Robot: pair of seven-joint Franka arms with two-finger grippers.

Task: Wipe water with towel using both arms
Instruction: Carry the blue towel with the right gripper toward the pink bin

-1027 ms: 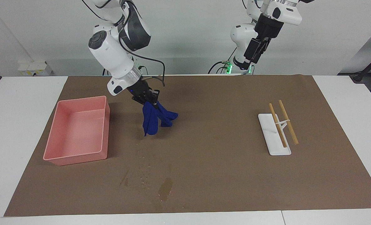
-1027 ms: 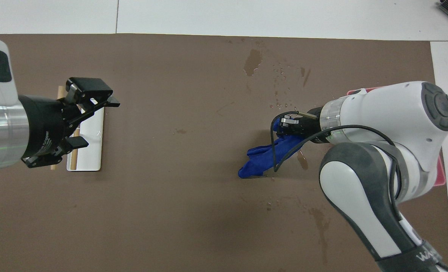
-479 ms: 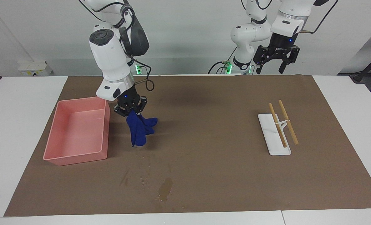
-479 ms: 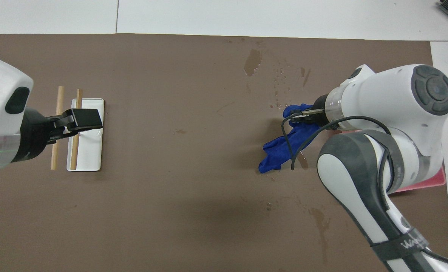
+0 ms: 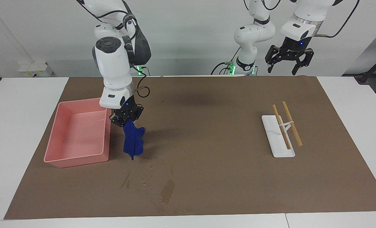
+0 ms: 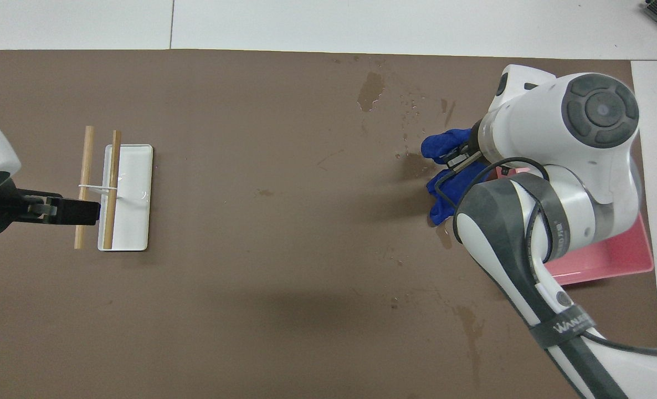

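My right gripper point(image 5: 126, 118) is shut on the blue towel point(image 5: 132, 141), beside the pink tray's corner. The towel point(image 6: 444, 145) hangs down in a bunch, and its lower tip comes close to the brown paper. The water point(image 5: 168, 191) is a long dark stain with small droplets point(image 5: 146, 181) beside it, farther from the robots than the towel. From overhead the stain point(image 6: 370, 91) and droplets point(image 6: 411, 124) show plainly, while the right wrist hides most of the right gripper point(image 6: 460, 161). My left gripper point(image 5: 290, 62) is open, holds nothing and waits high over the paper near the white dish.
The pink tray point(image 5: 80, 160) stands at the right arm's end of the paper. A white dish point(image 5: 272, 141) with two wooden chopsticks point(image 5: 294, 129) on a small rest lies toward the left arm's end. Fainter damp streaks point(image 6: 472, 327) mark the paper nearer the robots.
My right arm has swung upright and carried the towel toward the pink tray and toward the droplets. My left gripper has turned fingers-down and drawn toward its own end of the table.
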